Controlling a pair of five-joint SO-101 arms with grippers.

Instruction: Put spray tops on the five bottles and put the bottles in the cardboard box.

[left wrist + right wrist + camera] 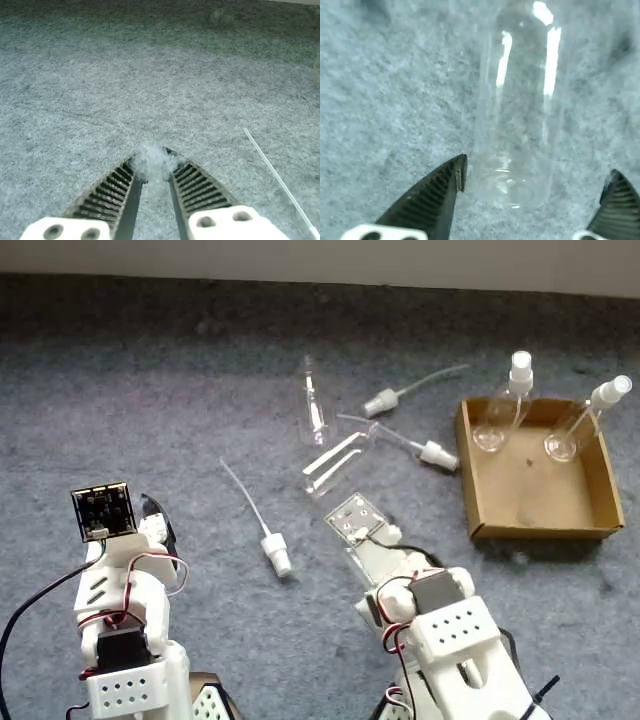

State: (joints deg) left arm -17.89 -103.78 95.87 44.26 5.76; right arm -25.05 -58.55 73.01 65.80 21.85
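Between right gripper (538,165) tips, bottle (520,100); far end cropped

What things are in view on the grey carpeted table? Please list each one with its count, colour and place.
Brown cardboard box: one, brown, right side of the table.
Clear plastic bottles with white spray tops: two, clear and white, leaning inside the box.
Clear plastic bottles without tops: two seen from above, clear, lying near the middle; whether the bottle in the right wrist view is a third, I cannot tell.
White spray tops with long thin tubes: three, white, loose on the carpet.
Grey carpet: one, grey, covers the table.
Left gripper: one, black fingers, shut, over bare carpet.
Right gripper: one, black fingers, open, a bottle's base between its jaws.
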